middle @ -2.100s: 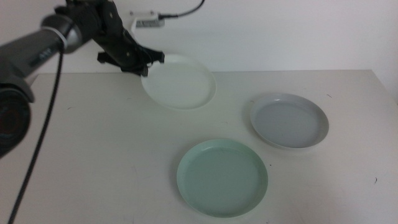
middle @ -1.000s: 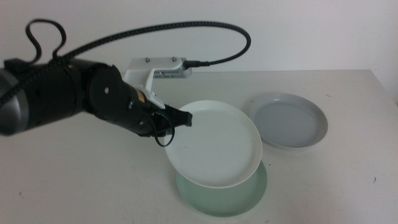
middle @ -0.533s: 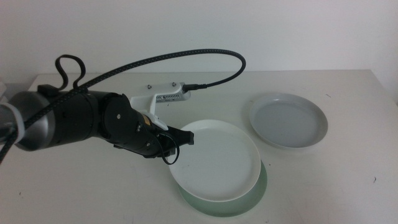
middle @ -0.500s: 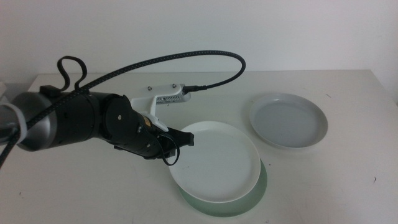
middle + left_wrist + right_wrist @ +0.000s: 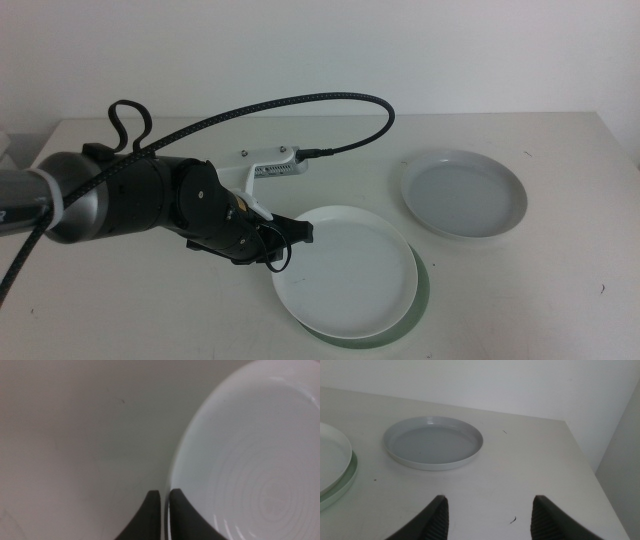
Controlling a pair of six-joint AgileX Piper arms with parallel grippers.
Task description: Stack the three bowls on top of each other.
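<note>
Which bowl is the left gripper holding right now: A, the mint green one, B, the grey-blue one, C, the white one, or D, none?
C: the left gripper has its jaws pinched on the rim of the white bowl, which sits over the mint green bowl, while the grey-blue bowl lies apart, untouched.

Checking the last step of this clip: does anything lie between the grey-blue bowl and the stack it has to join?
Nothing visible does. The grey-blue bowl sits alone on bare table, apart from the white bowl over the green bowl. The left claw grips the white bowl's left-side rim; the open right claw waits nearby.
</note>
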